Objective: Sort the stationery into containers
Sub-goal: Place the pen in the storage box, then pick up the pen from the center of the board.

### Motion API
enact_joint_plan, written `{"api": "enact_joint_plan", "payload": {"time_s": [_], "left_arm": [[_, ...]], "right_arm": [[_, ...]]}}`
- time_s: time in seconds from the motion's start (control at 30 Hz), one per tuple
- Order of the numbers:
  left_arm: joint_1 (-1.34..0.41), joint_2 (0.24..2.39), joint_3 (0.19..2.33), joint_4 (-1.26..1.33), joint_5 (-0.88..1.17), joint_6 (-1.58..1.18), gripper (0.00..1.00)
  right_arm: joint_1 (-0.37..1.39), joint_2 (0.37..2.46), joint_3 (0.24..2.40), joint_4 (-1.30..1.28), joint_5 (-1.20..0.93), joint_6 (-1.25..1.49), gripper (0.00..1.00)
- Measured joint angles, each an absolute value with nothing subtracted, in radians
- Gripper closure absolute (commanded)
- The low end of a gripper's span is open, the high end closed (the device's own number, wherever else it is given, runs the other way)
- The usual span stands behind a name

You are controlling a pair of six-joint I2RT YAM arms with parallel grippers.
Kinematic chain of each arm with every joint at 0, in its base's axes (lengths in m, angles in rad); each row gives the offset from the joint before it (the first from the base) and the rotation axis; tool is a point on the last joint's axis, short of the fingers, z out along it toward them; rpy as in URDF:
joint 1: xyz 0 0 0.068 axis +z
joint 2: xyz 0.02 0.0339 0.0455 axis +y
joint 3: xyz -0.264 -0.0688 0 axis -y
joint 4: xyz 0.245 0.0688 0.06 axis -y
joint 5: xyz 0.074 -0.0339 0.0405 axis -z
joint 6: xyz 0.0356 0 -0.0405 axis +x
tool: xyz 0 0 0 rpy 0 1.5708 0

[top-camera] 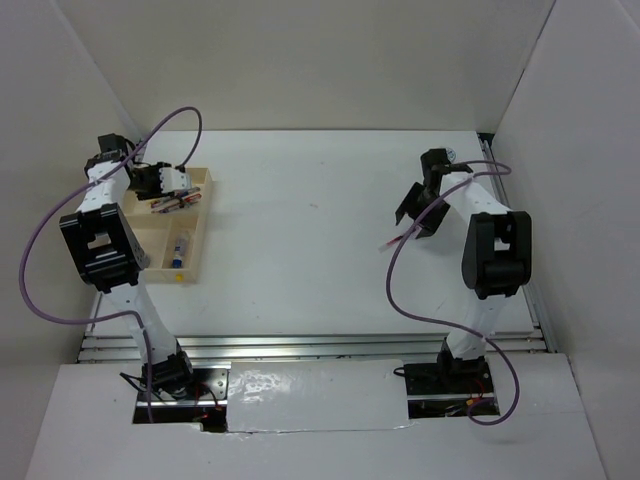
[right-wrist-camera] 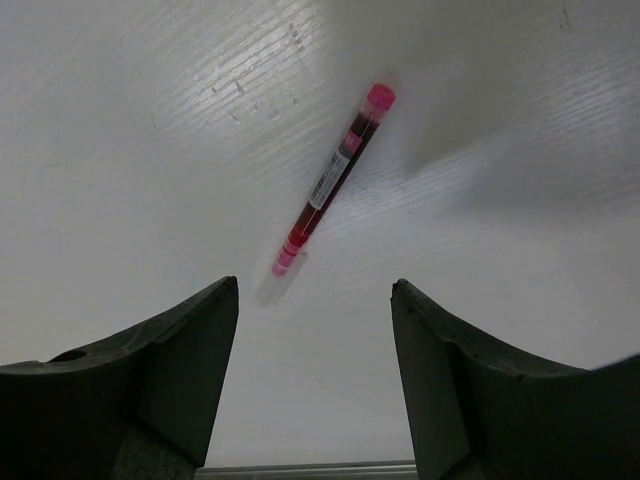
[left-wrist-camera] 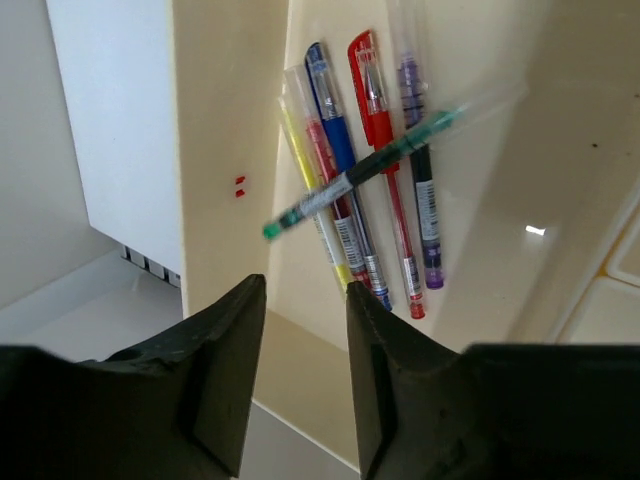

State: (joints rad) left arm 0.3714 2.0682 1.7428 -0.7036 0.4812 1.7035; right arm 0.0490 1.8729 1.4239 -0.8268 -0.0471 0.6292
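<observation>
The light-wood tray (top-camera: pixel 205 222) lies at the left of the table. Its far compartment holds several pens (top-camera: pixel 173 203). In the left wrist view they lie side by side: yellow (left-wrist-camera: pixel 300 150), blue (left-wrist-camera: pixel 336 125), red (left-wrist-camera: pixel 385 150) and purple (left-wrist-camera: pixel 422 170), with a green pen (left-wrist-camera: pixel 362 172) lying across them. My left gripper (top-camera: pixel 168 186) (left-wrist-camera: pixel 303 300) is open and empty, just above the tray wall (left-wrist-camera: pixel 225 130). A pink-red pen (top-camera: pixel 392 243) (right-wrist-camera: pixel 330 185) lies on the white table. My right gripper (top-camera: pixel 415 218) (right-wrist-camera: pixel 315 290) is open and empty above it.
A tiny bottle with a blue cap (top-camera: pixel 178 252) lies in the tray's near compartment. A small yellow piece (top-camera: pixel 180 278) sits at the tray's near edge. White walls stand on three sides. A metal rail (top-camera: pixel 300 345) runs along the table's near edge.
</observation>
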Motion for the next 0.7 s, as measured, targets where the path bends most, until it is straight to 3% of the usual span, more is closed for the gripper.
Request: {"api": "enact_joint_plan", "payload": {"time_s": [0.03, 0.13, 0.57, 0.7], "left_arm": [[0.371, 2.067, 1.743, -0.689, 0.483, 1.687, 0.44], [0.371, 2.063, 1.738, -0.645, 0.488, 1.626, 0.37], [0.344, 1.842, 1.666, -0.517, 0.583, 1.409, 0.34], [0.337, 1.787, 1.666, -0.499, 0.618, 1.362, 0.34]], "right_arm": [[0.050, 1.884, 1.430, -0.828, -0.041, 0.634, 0.31], [0.068, 1.920, 1.450, -0.829, -0.015, 0.643, 0.33], [0.162, 2.080, 1.536, -0.855, 0.048, 0.650, 0.42], [0.169, 2.086, 1.546, -0.860, 0.079, 0.641, 0.50]]}}
